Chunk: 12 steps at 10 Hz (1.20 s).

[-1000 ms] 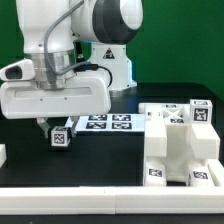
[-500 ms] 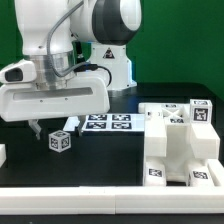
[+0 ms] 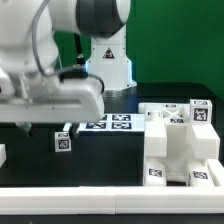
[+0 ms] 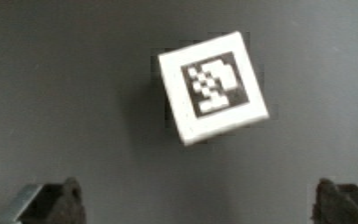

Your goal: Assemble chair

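A small white chair piece [image 3: 62,143] with black-and-white tags stands alone on the black table, at the exterior view's left. In the wrist view the same piece [image 4: 211,88] shows its tagged face, tilted. My gripper [image 3: 45,127] hangs just above and slightly to the left of it, not touching. In the wrist view the gripper [image 4: 201,205] is open and empty, its dark fingertips [image 4: 51,203] wide apart, with bare table between them. The other white chair parts [image 3: 180,145] are stacked in a cluster at the exterior view's right.
The marker board [image 3: 110,123] lies flat behind the small piece. Another small white piece [image 3: 3,155] pokes in at the left edge. The robot base [image 3: 108,60] stands at the back before a green wall. A white rail lies across the table's front.
The gripper was shut on the small piece, then opened and left it on the table. The hand has since risen and shifted to the exterior view's left.
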Tool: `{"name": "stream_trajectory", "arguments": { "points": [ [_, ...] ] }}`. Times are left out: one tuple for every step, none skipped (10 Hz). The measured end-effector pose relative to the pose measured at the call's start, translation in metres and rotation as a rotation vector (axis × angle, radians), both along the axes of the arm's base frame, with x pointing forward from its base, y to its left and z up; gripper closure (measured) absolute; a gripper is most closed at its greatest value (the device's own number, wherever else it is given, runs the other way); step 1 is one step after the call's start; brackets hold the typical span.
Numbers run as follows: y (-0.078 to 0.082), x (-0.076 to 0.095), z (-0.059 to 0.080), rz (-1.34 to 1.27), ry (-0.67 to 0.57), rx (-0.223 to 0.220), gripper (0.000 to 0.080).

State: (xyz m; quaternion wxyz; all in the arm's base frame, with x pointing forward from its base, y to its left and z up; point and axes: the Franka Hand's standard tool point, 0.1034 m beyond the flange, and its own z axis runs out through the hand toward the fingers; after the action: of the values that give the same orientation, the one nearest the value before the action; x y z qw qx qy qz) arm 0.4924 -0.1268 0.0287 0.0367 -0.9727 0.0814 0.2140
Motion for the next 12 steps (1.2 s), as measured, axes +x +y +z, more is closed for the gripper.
{"name": "stream_trajectory", "arguments": {
  "points": [
    [0.004,-0.004,0.0,0.001,0.046,0.018,0.0151],
    [0.005,-0.003,0.002,-0.001,0.075,0.031,0.0151],
    [0.004,-0.002,0.0,-0.008,0.07,0.025,0.0151],
    [0.004,-0.004,0.0,-0.07,0.077,0.014,0.0151],
    [-0.002,-0.006,0.002,-0.195,0.087,0.007,0.0151],
    [-0.007,-0.011,0.003,-0.35,0.113,0.011,0.0151],
    [-0.015,-0.015,0.004,-0.415,0.129,0.03,0.0151],
    [-0.016,-0.014,0.003,-0.392,0.125,0.019,0.0151],
    [-0.012,-0.013,0.002,-0.386,0.125,0.02,0.0151],
    [-0.013,-0.014,0.002,-0.388,0.125,0.02,0.0151],
    [-0.012,-0.014,0.001,-0.427,0.13,0.017,0.0151],
    [-0.006,-0.013,-0.001,-0.618,0.167,0.019,0.0151]
  ]
}}
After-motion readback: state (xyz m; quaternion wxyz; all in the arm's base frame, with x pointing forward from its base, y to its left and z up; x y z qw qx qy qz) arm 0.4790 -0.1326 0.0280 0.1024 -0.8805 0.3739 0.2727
